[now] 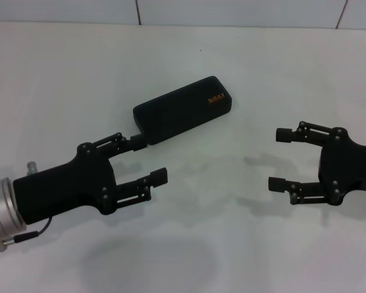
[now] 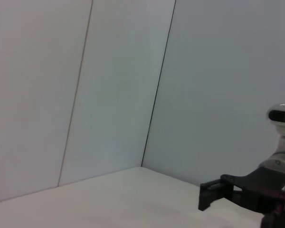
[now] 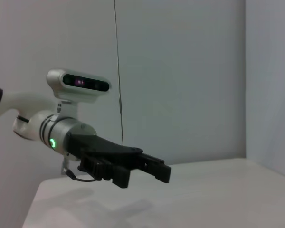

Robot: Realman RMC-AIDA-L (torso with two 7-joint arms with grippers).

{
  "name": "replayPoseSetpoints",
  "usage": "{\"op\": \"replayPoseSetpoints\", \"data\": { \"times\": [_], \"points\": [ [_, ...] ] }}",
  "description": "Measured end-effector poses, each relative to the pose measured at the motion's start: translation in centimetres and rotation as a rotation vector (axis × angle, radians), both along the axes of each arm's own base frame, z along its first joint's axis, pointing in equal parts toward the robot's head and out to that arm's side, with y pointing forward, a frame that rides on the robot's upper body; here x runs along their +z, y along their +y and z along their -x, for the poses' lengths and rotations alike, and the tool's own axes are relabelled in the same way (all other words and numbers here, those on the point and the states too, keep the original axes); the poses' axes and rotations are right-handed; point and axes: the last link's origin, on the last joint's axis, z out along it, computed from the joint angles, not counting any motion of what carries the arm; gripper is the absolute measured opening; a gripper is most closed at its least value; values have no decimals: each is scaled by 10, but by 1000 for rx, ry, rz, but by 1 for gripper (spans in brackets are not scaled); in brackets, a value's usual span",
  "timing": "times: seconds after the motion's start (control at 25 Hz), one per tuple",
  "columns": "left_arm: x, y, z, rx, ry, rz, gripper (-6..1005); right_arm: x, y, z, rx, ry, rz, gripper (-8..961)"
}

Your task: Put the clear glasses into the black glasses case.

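The black glasses case (image 1: 183, 108) lies shut on the white table, slanted, with its orange logo toward the far right end. The faint, grey shapes on the table between the arms are the grippers' shadows; I can't make out the clear glasses (image 1: 259, 163). My left gripper (image 1: 150, 159) is open at the lower left, and one fingertip overlaps the case's near-left corner in the head view. Open and holding nothing, my right gripper (image 1: 279, 159) hovers at the right, facing the left one. The right wrist view shows the left gripper (image 3: 159, 170) side-on.
The white table (image 1: 61, 79) runs back to a white wall. The left wrist view shows bare wall panels, a table corner and the right gripper (image 2: 210, 195) far off. Nothing else stands on the surface.
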Motion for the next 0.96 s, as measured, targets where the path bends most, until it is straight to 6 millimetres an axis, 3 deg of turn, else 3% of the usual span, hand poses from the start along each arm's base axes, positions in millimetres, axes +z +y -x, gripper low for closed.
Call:
{"op": "replayPoseSetpoints", "data": {
  "times": [0.36,0.96],
  "points": [
    [-7,-6,5,-18,12,-1,791,-4,2,-4,-68,58,-18,872],
    [-8,-7,4,-36,3,7,790,-7,1,-5,-85,66,-3,873]
  ]
}}
